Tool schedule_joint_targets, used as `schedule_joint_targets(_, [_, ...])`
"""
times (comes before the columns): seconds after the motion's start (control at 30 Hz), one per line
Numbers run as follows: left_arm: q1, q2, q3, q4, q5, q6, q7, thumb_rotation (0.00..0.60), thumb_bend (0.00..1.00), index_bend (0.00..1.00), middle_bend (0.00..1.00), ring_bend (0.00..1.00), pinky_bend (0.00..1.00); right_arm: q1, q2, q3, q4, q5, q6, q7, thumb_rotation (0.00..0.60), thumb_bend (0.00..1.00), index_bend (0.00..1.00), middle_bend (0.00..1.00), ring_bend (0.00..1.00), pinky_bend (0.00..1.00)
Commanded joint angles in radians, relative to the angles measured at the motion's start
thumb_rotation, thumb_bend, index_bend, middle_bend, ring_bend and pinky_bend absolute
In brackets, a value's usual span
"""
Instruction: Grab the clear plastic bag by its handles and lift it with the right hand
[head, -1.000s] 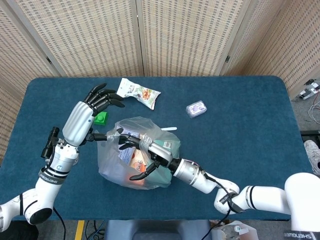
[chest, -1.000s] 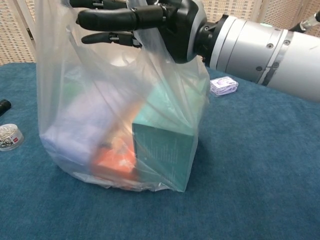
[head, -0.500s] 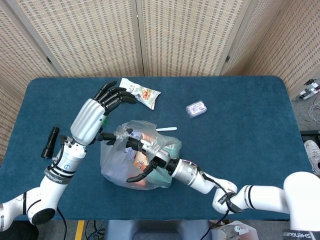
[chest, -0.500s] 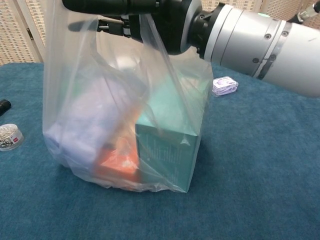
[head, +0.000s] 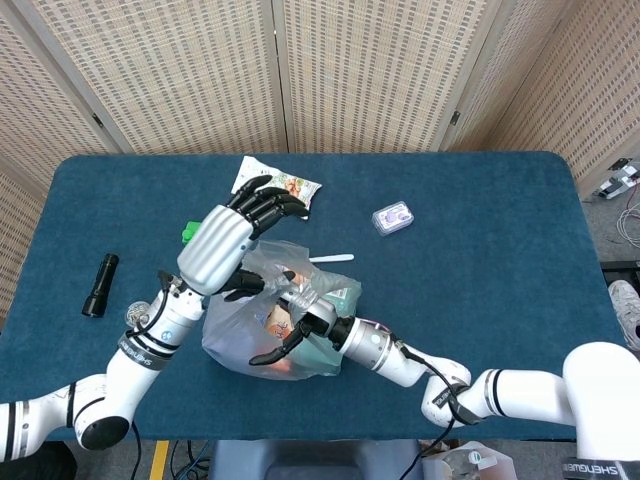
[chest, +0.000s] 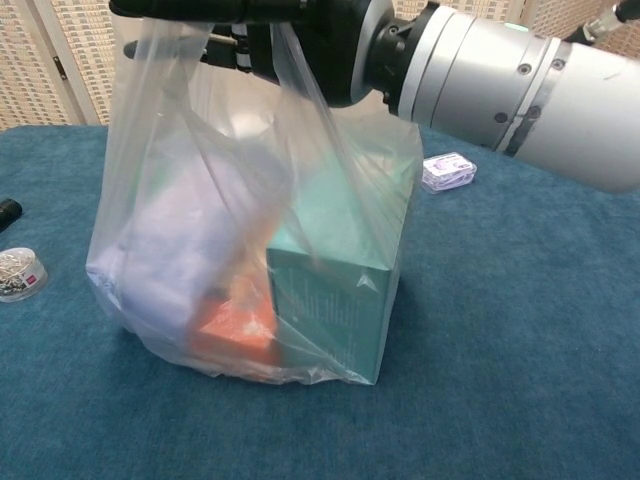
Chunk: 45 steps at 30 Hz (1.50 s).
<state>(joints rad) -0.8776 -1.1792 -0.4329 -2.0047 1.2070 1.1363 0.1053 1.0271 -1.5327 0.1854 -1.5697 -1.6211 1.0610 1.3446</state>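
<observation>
Change: since the earlier frames the left hand (head: 232, 240) has been swung rightward, from beside the green block (head: 190, 231) to above the bag's far-left top, and the bag's handles are drawn tauter
Table: a blue cloth surface (head: 480, 250) is seen carrying every object
Clear plastic bag (chest: 250, 230): it is stood on the table at centre-front, base seen touching the cloth in the chest view; a teal box (chest: 335, 290), an orange item (chest: 235, 330) and a pale lilac pack (chest: 185, 235) are held inside
Right hand (chest: 290, 25): the bag's handles are gripped at the top, dark fingers closed through the loops
Left hand: fingers are spread and nothing is held; whether the bag is touched cannot be told
Snack packet (head: 290, 186): laid flat behind the bag
Flashlight (head: 98, 285): laid near the left edge
Small pack (head: 393, 217): placed right of the packet
White stick (head: 330, 258): laid just beside the bag's far right
</observation>
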Motion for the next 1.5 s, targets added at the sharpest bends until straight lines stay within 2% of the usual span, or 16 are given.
schedule_joint_targets(0.03, [-0.013, -0.011, 0.002, 0.000, -0.023, -0.012, 0.015, 0.600, 0.12, 0.22, 0.23, 0.15, 0.06, 0.002, -0.001, -0.002, 0.003, 0.000, -0.003, 0.003, 0.600, 0.00, 0.11, 0.14, 0.09, 0.17])
schedule_joint_targets(0.33, [-0.033, -0.013, -0.010, 0.001, -0.120, -0.025, 0.046, 0.600, 0.07, 0.10, 0.17, 0.10, 0.03, 0.019, -0.006, -0.011, 0.019, -0.006, -0.022, 0.038, 0.600, 0.00, 0.11, 0.21, 0.10, 0.17])
schedule_joint_targets(0.47, [-0.029, 0.003, -0.008, 0.008, -0.142, -0.027, 0.050, 0.600, 0.07, 0.09, 0.17, 0.09, 0.03, 0.022, -0.002, -0.012, 0.022, -0.003, -0.025, 0.040, 0.600, 0.00, 0.12, 0.27, 0.17, 0.17])
schedule_joint_targets(0.63, [-0.019, 0.028, -0.003, 0.007, -0.160, -0.029, 0.053, 0.600, 0.05, 0.09, 0.17, 0.09, 0.02, 0.026, 0.000, -0.009, 0.017, 0.018, -0.043, 0.039, 0.600, 0.00, 0.29, 0.42, 0.32, 0.21])
schedule_joint_targets(0.73, [-0.013, 0.043, 0.003, 0.005, -0.174, -0.029, 0.064, 0.600, 0.05, 0.09, 0.17, 0.08, 0.02, 0.030, 0.001, -0.006, 0.017, 0.027, -0.055, 0.037, 0.600, 0.00, 0.37, 0.48, 0.39, 0.25])
schedule_joint_targets(0.93, [0.012, 0.099, 0.014, -0.004, -0.213, -0.041, 0.067, 0.600, 0.04, 0.09, 0.16, 0.08, 0.01, 0.028, 0.009, -0.001, 0.010, 0.041, -0.063, 0.061, 0.600, 0.01, 0.43, 0.52, 0.43, 0.29])
schedule_joint_targets(1.1, [0.035, 0.152, 0.023, 0.000, -0.238, -0.054, 0.061, 0.600, 0.00, 0.10, 0.15, 0.08, 0.01, 0.027, 0.023, 0.000, 0.005, 0.041, -0.068, 0.091, 0.600, 0.01, 0.48, 0.55, 0.47, 0.33])
schedule_joint_targets(1.5, [0.092, 0.225, 0.020, 0.031, -0.271, -0.023, 0.016, 0.600, 0.00, 0.12, 0.15, 0.08, 0.01, 0.016, 0.036, 0.004, 0.005, 0.032, -0.045, 0.182, 0.600, 0.01, 0.49, 0.57, 0.48, 0.35])
